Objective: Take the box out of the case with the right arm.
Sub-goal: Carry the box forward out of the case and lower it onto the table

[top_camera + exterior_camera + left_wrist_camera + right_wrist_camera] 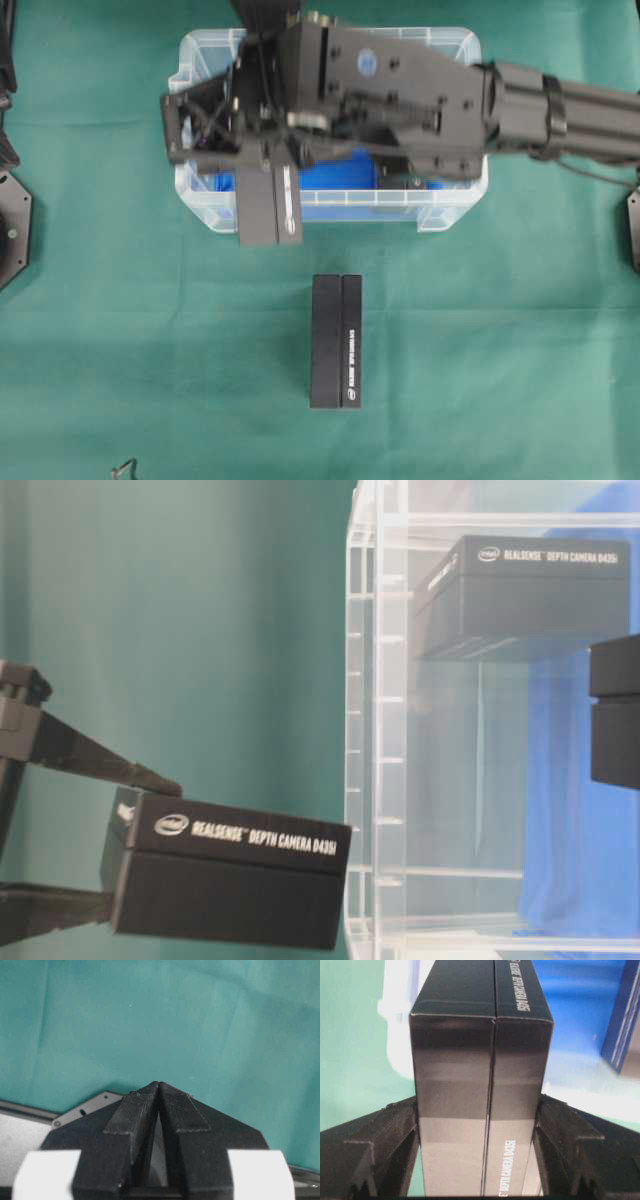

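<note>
Right arm jaws [480, 1110] clamped on a black RealSense D435i box [482, 1060], 1 finger on each long side, box end sticking out past the tips; in the overhead view that box [270, 205] hangs over the near wall of the clear case [330, 215], so I judge it lifted but not yet clear; the table-level view puts it outside the wall, off the cloth.

For this step: keep the squeeze as is; carry straight away from the case rim before lowering, else the tail end could clip the ribbed wall; set it flat on the green desk [500, 350], beside the 2nd RealSense box [335, 340] lying there, not on it; release only once the bottom is seated.

Left arm jaws [159, 1110] closed tip to tip, holding nothing, over bare cloth.
</note>
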Available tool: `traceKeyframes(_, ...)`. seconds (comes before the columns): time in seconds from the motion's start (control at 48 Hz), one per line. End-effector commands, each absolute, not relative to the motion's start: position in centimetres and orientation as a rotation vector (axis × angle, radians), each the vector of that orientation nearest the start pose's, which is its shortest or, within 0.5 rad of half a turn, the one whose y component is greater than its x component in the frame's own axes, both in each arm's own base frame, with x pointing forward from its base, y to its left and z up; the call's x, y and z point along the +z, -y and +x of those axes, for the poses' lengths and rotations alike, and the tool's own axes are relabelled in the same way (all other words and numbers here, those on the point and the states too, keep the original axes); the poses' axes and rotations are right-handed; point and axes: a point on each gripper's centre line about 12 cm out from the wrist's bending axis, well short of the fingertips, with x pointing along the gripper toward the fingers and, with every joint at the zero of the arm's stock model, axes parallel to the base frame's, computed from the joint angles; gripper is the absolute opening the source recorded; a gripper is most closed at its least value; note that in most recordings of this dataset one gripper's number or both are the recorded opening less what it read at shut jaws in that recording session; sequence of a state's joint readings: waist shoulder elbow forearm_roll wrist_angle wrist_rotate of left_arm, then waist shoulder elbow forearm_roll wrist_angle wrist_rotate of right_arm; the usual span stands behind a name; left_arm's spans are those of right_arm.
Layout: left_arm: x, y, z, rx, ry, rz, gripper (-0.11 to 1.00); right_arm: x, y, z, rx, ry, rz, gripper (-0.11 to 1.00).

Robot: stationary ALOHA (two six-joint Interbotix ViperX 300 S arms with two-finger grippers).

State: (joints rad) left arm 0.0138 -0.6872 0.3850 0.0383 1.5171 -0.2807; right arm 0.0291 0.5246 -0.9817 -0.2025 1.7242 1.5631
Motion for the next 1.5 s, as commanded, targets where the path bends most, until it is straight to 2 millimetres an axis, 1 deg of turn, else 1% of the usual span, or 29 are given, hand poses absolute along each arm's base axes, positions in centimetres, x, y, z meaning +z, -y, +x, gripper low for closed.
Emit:
traceKeyframes(0.0, 38.0, -0.8, 18.3, 0.217, -1.179, -0.23, 0.11, 41.7, -0.6, 48.9, -1.007, -0.776, 1.253, 0.72)
traceKeyframes(0.229, 38.0, -0.8, 18.4, 0.218, -1.181, -0.231, 0.11, 41.6, -4.4, 48.8, -0.978, -0.791, 1.275, 0.72)
traceKeyframes(0.375, 38.0, -0.8, 18.4, 0.218, -1.181, -0.231, 0.11, 41.7, -5.9, 48.6, -0.966, -0.797, 1.284, 0.72)
traceKeyframes(0.479, 38.0, -0.8, 18.4, 0.218, -1.181, -0.231, 0.11, 41.6, -6.3, 48.6, -0.965, -0.799, 1.286, 0.72)
traceKeyframes(0.645, 38.0, -0.8, 18.4, 0.218, -1.181, -0.231, 0.11, 41.6, -6.4, 48.6, -0.962, -0.799, 1.286, 0.72)
traceKeyframes(0.812, 38.0, -0.8, 18.4, 0.218, -1.181, -0.231, 0.11, 41.1, -6.4, 48.8, -0.976, -0.811, 1.283, 0.72)
traceKeyframes(0.958, 38.0, -0.8, 18.4, 0.218, -1.181, -0.231, 0.11, 39.9, -7.0, 49.5, -0.984, -0.845, 1.295, 0.72)
traceKeyframes(1.166, 38.0, -0.8, 18.4, 0.218, -1.181, -0.231, 0.11, 37.7, -8.5, 50.4, -1.006, -0.9, 1.319, 0.72)
traceKeyframes(1.291, 37.9, -0.8, 18.4, 0.218, -1.182, -0.231, 0.11, 36.6, -9.0, 50.8, -1.021, -0.924, 1.321, 0.72)
traceKeyframes(1.478, 37.9, -0.8, 18.4, 0.218, -1.181, -0.231, 0.11, 34.2, -9.9, 51.7, -1.033, -0.982, 1.322, 0.72)
